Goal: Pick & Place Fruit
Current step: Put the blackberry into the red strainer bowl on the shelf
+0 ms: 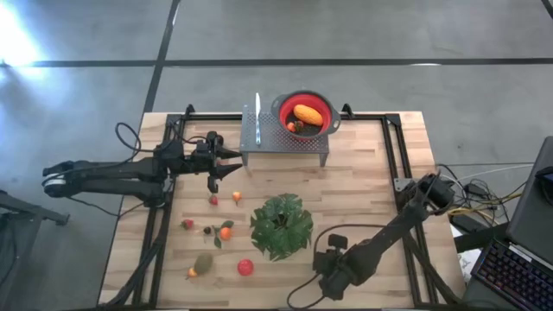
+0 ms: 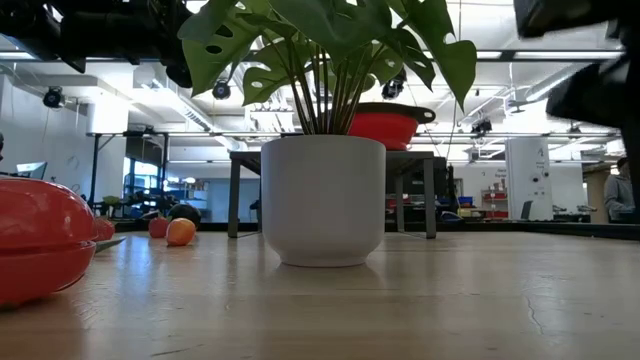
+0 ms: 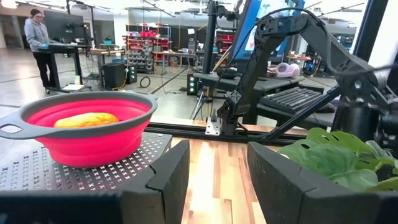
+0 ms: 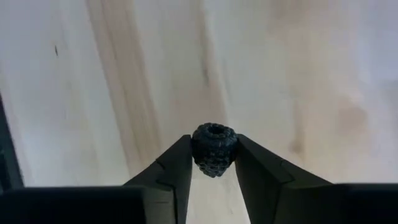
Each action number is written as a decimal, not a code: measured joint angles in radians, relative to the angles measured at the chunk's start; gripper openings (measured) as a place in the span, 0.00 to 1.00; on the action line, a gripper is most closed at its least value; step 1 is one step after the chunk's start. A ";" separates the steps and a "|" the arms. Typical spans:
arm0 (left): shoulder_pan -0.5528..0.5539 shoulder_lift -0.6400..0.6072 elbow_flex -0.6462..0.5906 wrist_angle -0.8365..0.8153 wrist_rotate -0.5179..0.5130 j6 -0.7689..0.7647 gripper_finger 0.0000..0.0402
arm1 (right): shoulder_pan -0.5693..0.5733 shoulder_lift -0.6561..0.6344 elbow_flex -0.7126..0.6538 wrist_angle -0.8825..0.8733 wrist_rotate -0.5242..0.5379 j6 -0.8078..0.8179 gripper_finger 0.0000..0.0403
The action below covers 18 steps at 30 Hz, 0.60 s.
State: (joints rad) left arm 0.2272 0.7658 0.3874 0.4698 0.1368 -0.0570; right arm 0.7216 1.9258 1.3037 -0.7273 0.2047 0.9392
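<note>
- The right gripper [image 4: 213, 163] pinches a dark, bumpy blackberry-like fruit [image 4: 214, 148] between its fingertips, low over the table's [image 1: 363, 186] near right area.
- The red colander bowl [image 1: 304, 112] lies toward 12 o'clock, well apart, on the perforated stand [image 1: 276, 136].
- The left gripper [image 1: 226, 164] waits part-open and empty, nearer the bowl.

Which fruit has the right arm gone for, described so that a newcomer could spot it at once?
Start at the potted plant in the table's middle, then go to the right gripper, low near the table's front edge. Between its fingers sits a blackberry: small, dark and knobbly, with a hollow top. The other loose fruits lie left of the plant and are red, orange, green or blackish.
</note>
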 joint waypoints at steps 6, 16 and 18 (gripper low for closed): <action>0.000 0.000 0.000 0.000 0.000 -0.003 0.42 | -0.001 -0.131 0.000 -0.185 0.054 0.027 0.24; 0.000 0.000 -0.001 0.000 0.000 -0.003 0.42 | -0.153 -0.375 0.000 -0.303 0.183 -0.128 0.25; 0.000 0.000 -0.001 0.000 0.000 -0.003 0.42 | -0.214 -0.411 0.000 -0.302 0.188 -0.202 0.24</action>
State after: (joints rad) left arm 0.2272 0.7656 0.3862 0.4698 0.1367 -0.0605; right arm 0.5074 1.5146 1.3040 -1.0298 0.3927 0.7372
